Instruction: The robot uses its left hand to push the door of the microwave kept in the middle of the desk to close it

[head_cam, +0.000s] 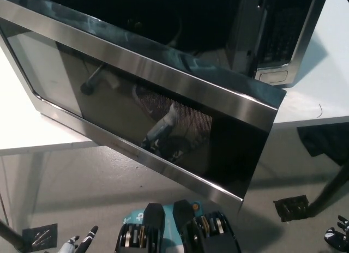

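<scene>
Starting at the fingertips of our left hand, we see only a sliver at the bottom edge of the head view — a white tip and a dark one poking up, apart from each other and touching nothing. That is too little for us to tell whether the hand is spread or curled, so we leave its state undecided; it holds nothing that we can see. Our right hand shows as a few black fingertips at the lower right corner, low and resting, well apart from the work; its state is equally hidden from us.

Moving outward, the microwave door fills the middle of the picture. It stands swung wide open, its steel-framed dark glass panel reaching out past the edge of the white desk and over the floor, hinged at the picture's left. Its free end points toward the lower right. Behind it sits the microwave body, with its control panel visible at the upper right.

We judge the push has not begun — the hand is low and well clear of the door. The next move calls for raising the left hand to the outer face of the panel, near its free end, then pressing it round toward the cavity until it latches.
</scene>
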You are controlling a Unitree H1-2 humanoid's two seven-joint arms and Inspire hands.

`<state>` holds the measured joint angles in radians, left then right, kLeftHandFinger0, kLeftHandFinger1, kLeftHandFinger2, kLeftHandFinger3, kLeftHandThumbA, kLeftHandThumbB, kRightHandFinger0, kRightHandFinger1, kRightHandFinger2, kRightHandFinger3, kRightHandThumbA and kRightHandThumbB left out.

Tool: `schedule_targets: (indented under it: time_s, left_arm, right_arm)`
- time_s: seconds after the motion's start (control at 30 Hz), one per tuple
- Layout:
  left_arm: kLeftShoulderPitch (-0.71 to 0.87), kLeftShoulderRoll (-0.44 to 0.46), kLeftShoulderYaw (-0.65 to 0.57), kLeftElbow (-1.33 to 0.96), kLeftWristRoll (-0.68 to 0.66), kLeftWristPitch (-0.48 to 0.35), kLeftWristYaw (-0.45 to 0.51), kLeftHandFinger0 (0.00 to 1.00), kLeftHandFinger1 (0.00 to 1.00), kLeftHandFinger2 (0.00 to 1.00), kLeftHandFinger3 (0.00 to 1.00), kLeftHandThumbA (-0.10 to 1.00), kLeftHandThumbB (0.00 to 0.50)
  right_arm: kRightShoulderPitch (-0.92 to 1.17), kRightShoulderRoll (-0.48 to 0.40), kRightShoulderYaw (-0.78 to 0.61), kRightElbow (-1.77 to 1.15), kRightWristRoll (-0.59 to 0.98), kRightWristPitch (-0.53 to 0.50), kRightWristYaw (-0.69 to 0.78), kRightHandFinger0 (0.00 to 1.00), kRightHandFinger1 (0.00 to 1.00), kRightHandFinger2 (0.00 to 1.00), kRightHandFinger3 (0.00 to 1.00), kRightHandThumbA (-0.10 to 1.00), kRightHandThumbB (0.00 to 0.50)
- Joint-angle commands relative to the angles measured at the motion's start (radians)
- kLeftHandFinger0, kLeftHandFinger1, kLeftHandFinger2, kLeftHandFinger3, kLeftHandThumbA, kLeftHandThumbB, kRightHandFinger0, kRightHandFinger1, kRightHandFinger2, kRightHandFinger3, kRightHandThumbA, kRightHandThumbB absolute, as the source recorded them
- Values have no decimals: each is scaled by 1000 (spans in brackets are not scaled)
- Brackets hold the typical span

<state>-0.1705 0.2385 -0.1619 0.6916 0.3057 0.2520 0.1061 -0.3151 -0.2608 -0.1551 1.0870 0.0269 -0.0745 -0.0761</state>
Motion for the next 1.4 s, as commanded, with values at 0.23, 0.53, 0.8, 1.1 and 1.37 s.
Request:
schedule_targets:
  time_s: [0.23, 0.53, 0.8, 1.1, 1.37]
  left_arm:
    - [243, 22, 207, -813, 205, 5, 261, 167, 238, 275, 342, -100, 500]
    - [166, 38, 295, -932, 297, 41, 279, 0, 0, 0, 6, -100, 500]
    - [132, 123, 265, -993, 469, -155, 358, 0, 0, 0, 0, -100, 500]
    - [-59, 262, 169, -1151, 584, -309, 275, 0, 0, 0, 0, -100, 500]
    - [-234, 254, -5, -1211, 609, -458, 180, 0, 0, 0, 0, -100, 500]
  right_arm:
    - [-23, -31, -9, -29, 9, -21, -14, 802, 923, 988, 993, 58, 0]
    - [-20, -29, -9, -27, 9, -22, -14, 802, 923, 988, 993, 58, 0]
    - [-4, -30, -9, -43, 8, -16, -15, 802, 923, 988, 993, 58, 0]
    - [15, -38, -4, -66, 0, -3, -15, 802, 923, 988, 993, 58, 0]
    - [21, -48, 0, -89, -6, 14, -12, 802, 923, 988, 993, 58, 0]
